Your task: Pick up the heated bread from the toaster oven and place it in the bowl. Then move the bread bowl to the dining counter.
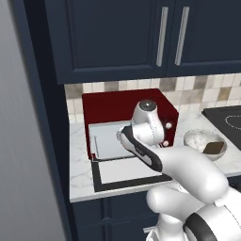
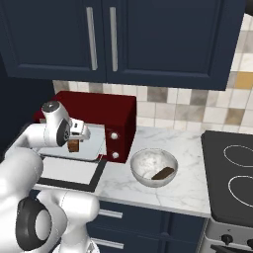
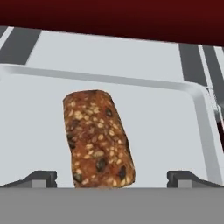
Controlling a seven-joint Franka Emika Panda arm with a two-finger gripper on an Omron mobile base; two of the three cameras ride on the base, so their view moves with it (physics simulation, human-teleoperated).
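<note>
The pincer (image 3: 112,177) hangs over the grey tray (image 3: 175,113) of the red oven (image 2: 111,116), whose door (image 1: 127,172) lies folded down on the tabletop (image 2: 188,148). Its fingertips (image 3: 41,177) stand wide apart on either side of the bread (image 3: 98,138), not closed on it. The bread lies on the tray. The bowl (image 2: 154,167) sits just right of the oven with a dark flat piece (image 2: 162,173) in it.

No text, label, brand, number or sign can be read anywhere. The dark red boxy toaster oven (image 2: 106,120) has two plain white knobs (image 2: 114,145) with no markings, and the black cooktop (image 2: 231,173) bears only thin white burner rings, no lettering.
</note>
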